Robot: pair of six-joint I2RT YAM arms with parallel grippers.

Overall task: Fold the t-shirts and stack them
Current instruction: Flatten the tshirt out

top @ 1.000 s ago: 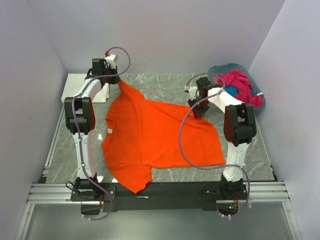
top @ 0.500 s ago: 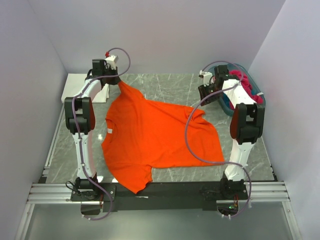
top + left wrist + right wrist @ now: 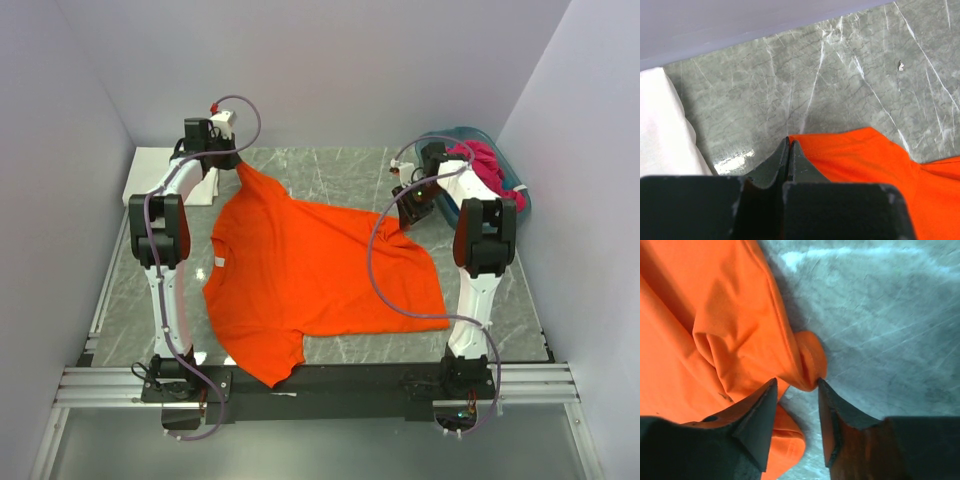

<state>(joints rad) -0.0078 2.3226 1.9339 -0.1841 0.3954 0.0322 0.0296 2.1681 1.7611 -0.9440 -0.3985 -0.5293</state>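
The bright orange t-shirt (image 3: 315, 270) lies spread across the marble table. My left gripper (image 3: 236, 163) is at its far-left corner, jaws shut on the shirt's hem (image 3: 805, 142). My right gripper (image 3: 408, 213) hovers over the shirt's far-right corner. In the right wrist view that gripper (image 3: 796, 386) is open, and a bunched orange fold (image 3: 807, 367) pokes into the gap, touching the right fingertip (image 3: 826, 390). A magenta t-shirt (image 3: 482, 168) with bits of blue and white cloth fills the basket.
The teal basket (image 3: 445, 137) stands at the far-right corner, just behind the right arm. A white folded cloth (image 3: 158, 165) lies at the far left beside the left gripper, also seen as white cloth (image 3: 662, 135) in the left wrist view. Walls enclose three sides.
The right arm swung up toward the basket, then came back down to the shirt's far-right corner. The left arm and its grip stayed still.
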